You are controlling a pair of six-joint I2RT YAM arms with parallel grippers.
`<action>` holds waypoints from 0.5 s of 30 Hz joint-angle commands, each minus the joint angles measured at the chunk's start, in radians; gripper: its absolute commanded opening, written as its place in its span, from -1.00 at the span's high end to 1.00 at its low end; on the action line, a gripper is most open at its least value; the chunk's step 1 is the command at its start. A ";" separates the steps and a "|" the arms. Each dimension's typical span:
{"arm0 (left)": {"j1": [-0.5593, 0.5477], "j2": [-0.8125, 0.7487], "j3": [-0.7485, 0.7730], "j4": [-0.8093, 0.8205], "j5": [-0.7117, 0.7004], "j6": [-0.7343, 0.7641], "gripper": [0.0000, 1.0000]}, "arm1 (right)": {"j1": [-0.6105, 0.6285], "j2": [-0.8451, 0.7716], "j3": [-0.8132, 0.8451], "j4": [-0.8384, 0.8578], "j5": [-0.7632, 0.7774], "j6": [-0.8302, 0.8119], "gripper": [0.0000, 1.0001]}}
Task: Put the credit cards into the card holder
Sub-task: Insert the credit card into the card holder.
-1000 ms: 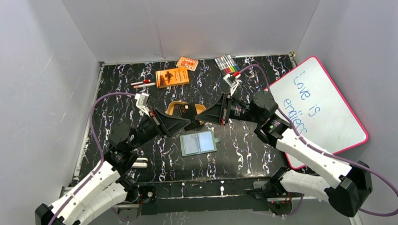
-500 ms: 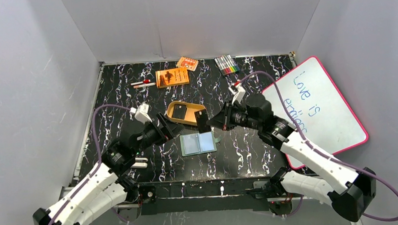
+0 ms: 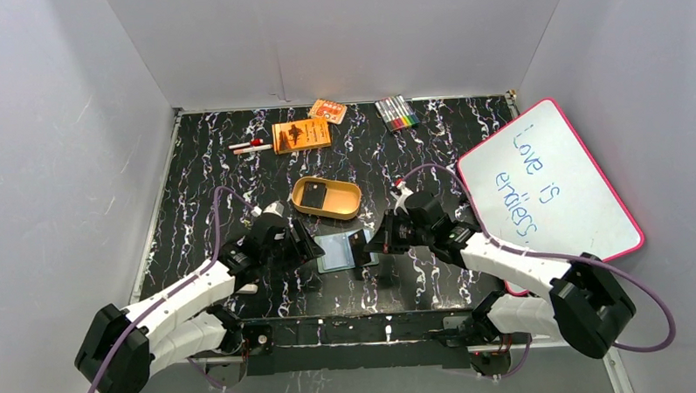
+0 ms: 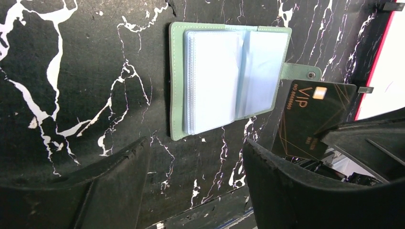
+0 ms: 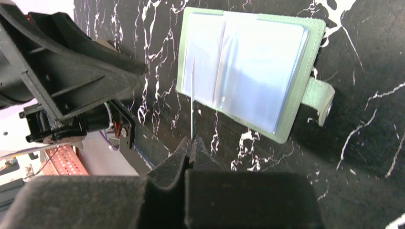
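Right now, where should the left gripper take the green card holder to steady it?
Probably the card holder's bare left cover edge, from the left: it lies open and flat, plastic sleeves fill the middle, and the right gripper holds a credit card by the snap tab.

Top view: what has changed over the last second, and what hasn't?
Both arms drew back from the tray toward the near edge. The right gripper, shut on the card, carried it to the right side of the holder. The left gripper opened and now sits at its left. Holder, tray, booklet, markers and whiteboard stayed put.
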 commanded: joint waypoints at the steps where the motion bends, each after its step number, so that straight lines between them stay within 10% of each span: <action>1: -0.003 0.018 -0.022 0.061 -0.003 0.013 -0.35 | 0.001 0.067 -0.022 0.198 0.015 0.039 1.00; 15: -0.003 0.130 -0.058 0.124 -0.003 0.007 -0.27 | -0.002 0.230 -0.037 0.328 0.054 0.033 1.00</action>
